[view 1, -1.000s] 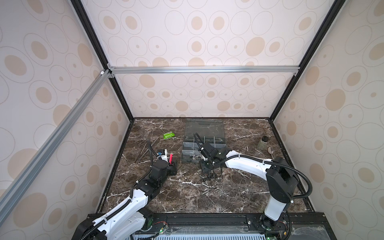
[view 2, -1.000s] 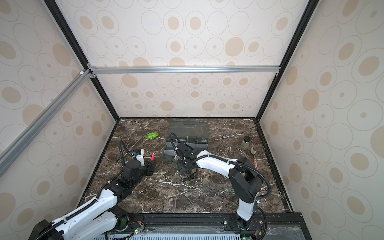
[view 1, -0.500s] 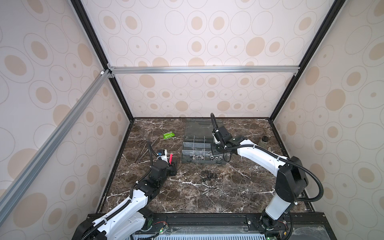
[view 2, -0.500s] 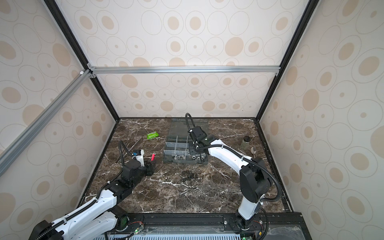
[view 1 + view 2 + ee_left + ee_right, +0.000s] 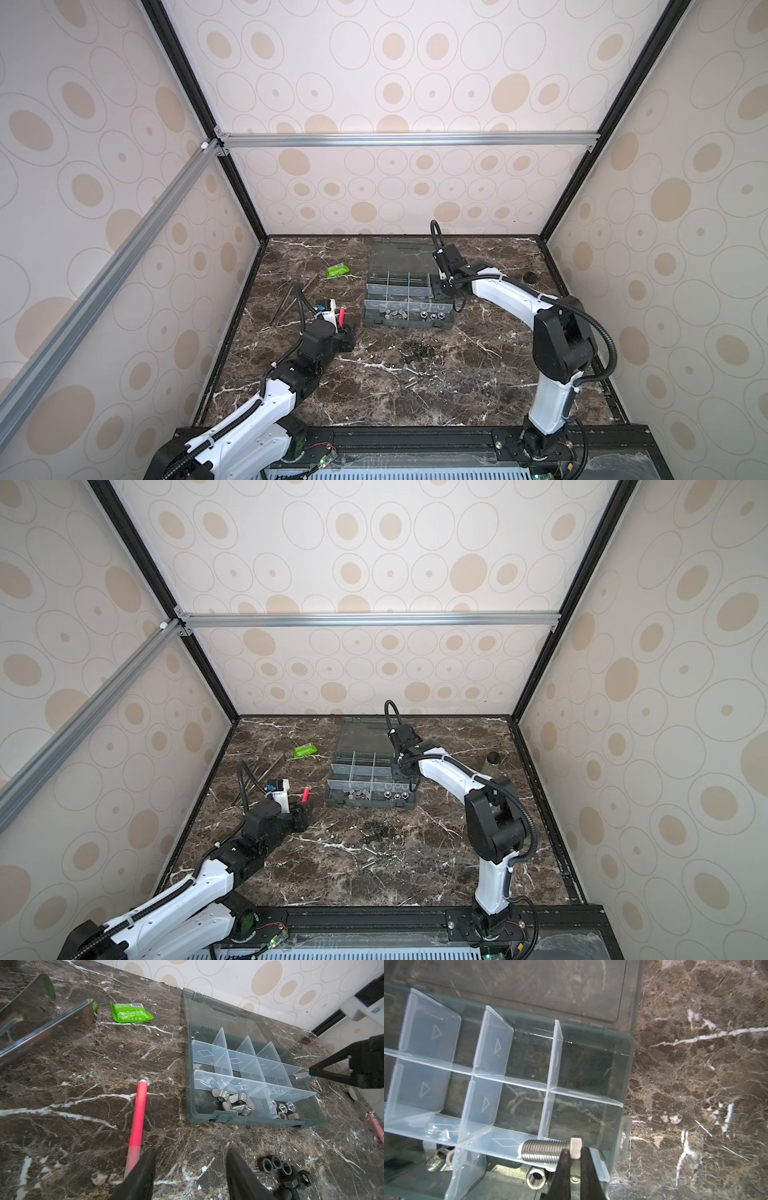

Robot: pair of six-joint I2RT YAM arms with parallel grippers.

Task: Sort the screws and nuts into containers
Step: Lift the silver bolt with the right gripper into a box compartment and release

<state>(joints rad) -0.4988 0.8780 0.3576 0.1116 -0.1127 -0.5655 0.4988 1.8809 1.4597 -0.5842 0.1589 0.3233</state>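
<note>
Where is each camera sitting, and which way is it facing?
Both top views: high at the front, looking down toward the back wall; marble table, organiser box, left arm and right arm show.
Left wrist: low over the table, facing the box; the open left end effector shows.
Right wrist: above the box, looking down into compartments; right end effector shut on a silver screw.
Shared: both wrist views show that screw.

Shiny metal screw (image 5: 542, 1152), translucent plastic box (image 5: 630, 1053)
</note>
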